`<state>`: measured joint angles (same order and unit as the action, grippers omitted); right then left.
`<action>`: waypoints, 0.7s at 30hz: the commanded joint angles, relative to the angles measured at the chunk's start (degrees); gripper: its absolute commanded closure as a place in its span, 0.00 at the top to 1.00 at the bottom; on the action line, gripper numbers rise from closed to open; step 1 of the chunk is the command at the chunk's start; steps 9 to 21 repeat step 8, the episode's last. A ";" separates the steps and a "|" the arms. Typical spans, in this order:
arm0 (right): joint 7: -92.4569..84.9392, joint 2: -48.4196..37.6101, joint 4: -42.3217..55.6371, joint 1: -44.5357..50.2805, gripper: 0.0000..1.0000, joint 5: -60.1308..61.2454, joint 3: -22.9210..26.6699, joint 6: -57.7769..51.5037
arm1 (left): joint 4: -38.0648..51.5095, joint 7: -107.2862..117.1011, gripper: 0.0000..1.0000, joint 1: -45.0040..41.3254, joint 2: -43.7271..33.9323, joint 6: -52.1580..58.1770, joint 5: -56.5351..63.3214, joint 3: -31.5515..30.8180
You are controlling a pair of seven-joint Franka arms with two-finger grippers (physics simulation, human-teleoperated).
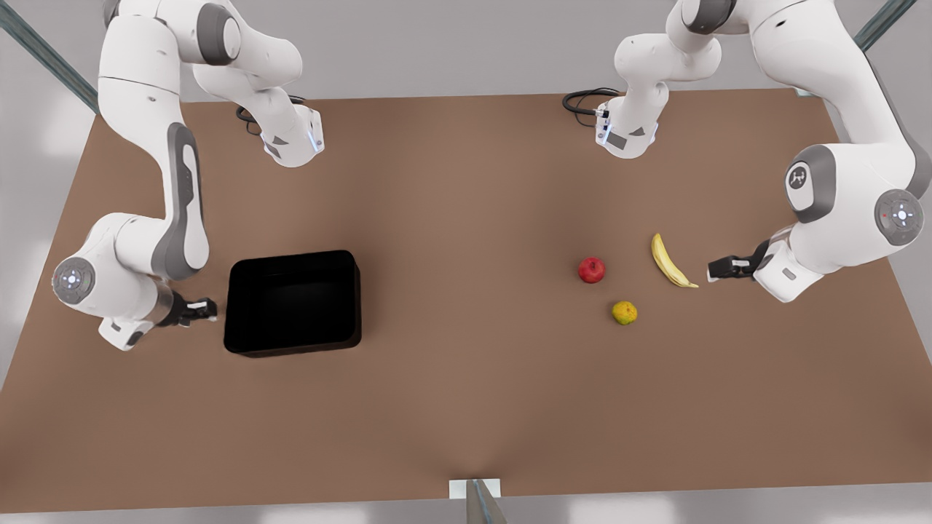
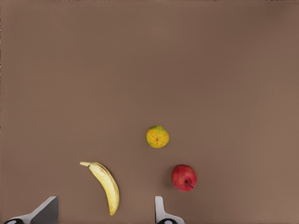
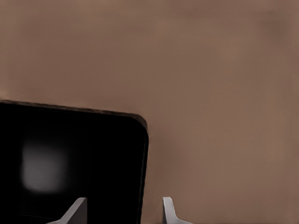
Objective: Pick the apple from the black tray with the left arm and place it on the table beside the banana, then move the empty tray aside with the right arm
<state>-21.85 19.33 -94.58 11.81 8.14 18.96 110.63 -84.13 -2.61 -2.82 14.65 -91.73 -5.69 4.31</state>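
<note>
The red apple (image 1: 591, 270) (image 2: 183, 178) rests on the brown table (image 1: 466, 204), a short way to the front view's left of the yellow banana (image 1: 671, 263) (image 2: 106, 186). My left gripper (image 1: 717, 268) hovers open just beyond the banana's tip on the front view's right, its fingers (image 2: 46, 210) wide apart and holding nothing. The black tray (image 1: 291, 256) (image 3: 142, 163) stands empty at the front view's left. At its outer side wall my right gripper (image 1: 200, 309) is open, and the wall's rim runs between its fingers (image 3: 79, 207) in the right wrist view.
A yellow-green citrus fruit (image 1: 624, 313) (image 2: 157, 136) lies near the apple, toward the table's front edge. Open tabletop stretches between the tray and the fruits. Both arm bases and their cables (image 1: 586, 98) sit along the far edge.
</note>
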 commanded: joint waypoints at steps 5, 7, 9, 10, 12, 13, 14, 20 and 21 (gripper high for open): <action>-1.62 -0.53 14.77 -15.50 1.00 -10.43 -23.88 -14.83 | 0.11 2.96 1.00 0.01 0.03 -1.26 0.42 -0.01; 4.00 1.67 17.59 -15.15 1.00 -10.43 -23.88 -13.07 | 0.11 2.96 1.00 -0.08 0.12 -1.26 0.42 -0.01; 7.69 2.46 17.59 -15.15 1.00 -10.52 -23.88 -11.32 | 0.11 2.96 1.00 -0.08 0.12 -1.18 0.42 -0.01; 7.69 2.46 17.59 -15.15 1.00 -10.52 -23.88 -11.32 | 0.11 2.96 1.00 -0.08 0.12 -1.18 0.42 -0.01; 7.69 2.46 17.59 -15.15 1.00 -10.52 -23.88 -11.32 | 0.11 2.96 1.00 -0.08 0.12 -1.18 0.42 -0.01; 7.69 2.46 17.59 -15.15 1.00 -10.52 -23.88 -11.32 | 0.11 2.96 1.00 -0.08 0.12 -1.18 0.42 -0.01; 7.69 2.46 17.59 -15.15 1.00 -10.52 -23.88 -11.32 | 0.11 2.96 1.00 -0.08 0.12 -1.18 0.42 -0.01; 7.69 2.46 17.59 -15.15 1.00 -10.52 -23.88 -11.32 | 0.11 2.96 1.00 -0.08 0.12 -1.18 0.42 -0.01; 7.69 2.46 17.59 -15.15 1.00 -10.52 -23.88 -11.32 | 0.11 2.96 1.00 -0.08 0.12 -1.18 0.42 -0.01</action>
